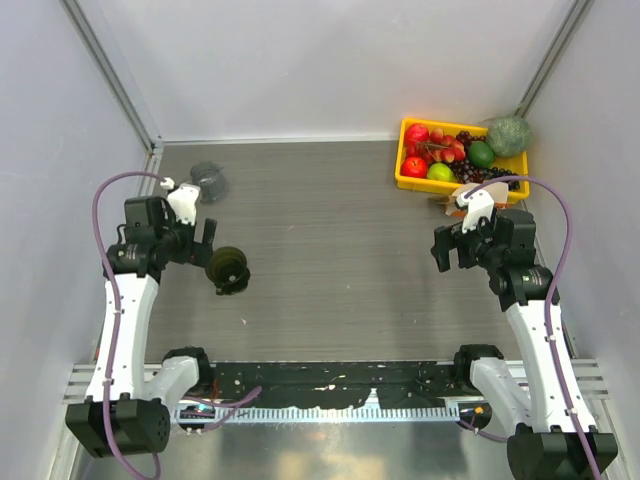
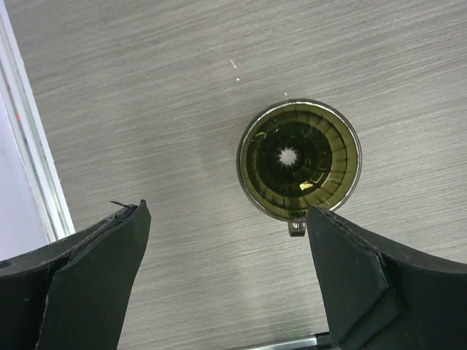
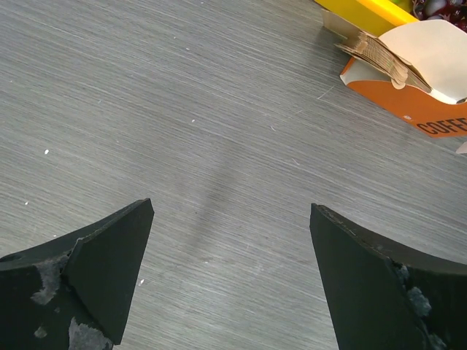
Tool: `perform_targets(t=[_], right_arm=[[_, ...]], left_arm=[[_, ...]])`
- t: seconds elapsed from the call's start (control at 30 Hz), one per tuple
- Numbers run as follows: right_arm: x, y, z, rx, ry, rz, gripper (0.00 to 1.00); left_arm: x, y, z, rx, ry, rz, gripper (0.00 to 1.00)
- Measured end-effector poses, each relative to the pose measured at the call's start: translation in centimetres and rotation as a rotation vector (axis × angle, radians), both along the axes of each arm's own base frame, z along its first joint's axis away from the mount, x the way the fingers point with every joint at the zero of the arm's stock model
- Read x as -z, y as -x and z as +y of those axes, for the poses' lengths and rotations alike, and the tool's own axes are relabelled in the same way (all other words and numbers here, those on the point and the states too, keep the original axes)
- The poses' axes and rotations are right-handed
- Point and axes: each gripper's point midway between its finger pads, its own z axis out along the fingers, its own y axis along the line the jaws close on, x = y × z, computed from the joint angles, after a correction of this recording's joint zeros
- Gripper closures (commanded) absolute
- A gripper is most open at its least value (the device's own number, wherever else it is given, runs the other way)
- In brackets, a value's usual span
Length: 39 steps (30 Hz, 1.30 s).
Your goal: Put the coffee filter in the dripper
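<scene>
One dripper, one filter box, one cup.

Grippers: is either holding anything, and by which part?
Nothing held: the left gripper stands open near the dripper, the right gripper open and empty.

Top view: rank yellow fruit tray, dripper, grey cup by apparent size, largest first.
1. yellow fruit tray: clearly the largest.
2. dripper.
3. grey cup: only slightly smaller than the dripper, so this is a close call.
</scene>
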Motion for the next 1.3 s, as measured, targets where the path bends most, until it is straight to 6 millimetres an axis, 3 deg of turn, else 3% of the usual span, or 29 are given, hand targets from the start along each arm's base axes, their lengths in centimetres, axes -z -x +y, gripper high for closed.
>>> perform_targets(t=[0.13,0.27,0.6,0.77,1.03,1.3], right_arm=[[0.1,0.0,0.2,-0.014,-0.004,0.006,0.05],[0.7,-0.1,0.4,-0.026,-0.009,0.03,0.04],[1.8,-0.3,0.8,-0.051,-0.01,0.077,0.05],[2.4,-0.4,0.8,-0.052,-0.011,0.101,0.05],[3.2,-0.5,0.7,-0.05,-0.01,0.133,0.05],[3.2,-0.5,0.5,-0.043,-0.004,0.135,0.04]], left_arm=[[-0.5,-1.3,0.3,0.043,-0.041,-0.003,0.01],[-0.5,-3.8,1.0,0.119,-0.104,0.038,0.01],[-1.4,-14.2,5.4,0.332,-0.244,0.074,0.05],[0.5,-18.8,7.9,0.405,-0.265,0.079,0.08],[5.5,-21.7,8.9,0.568,-0.268,0.098,0.11],[7.9,-25.3,9.4,0.677,-0.317,0.055,0.11]])
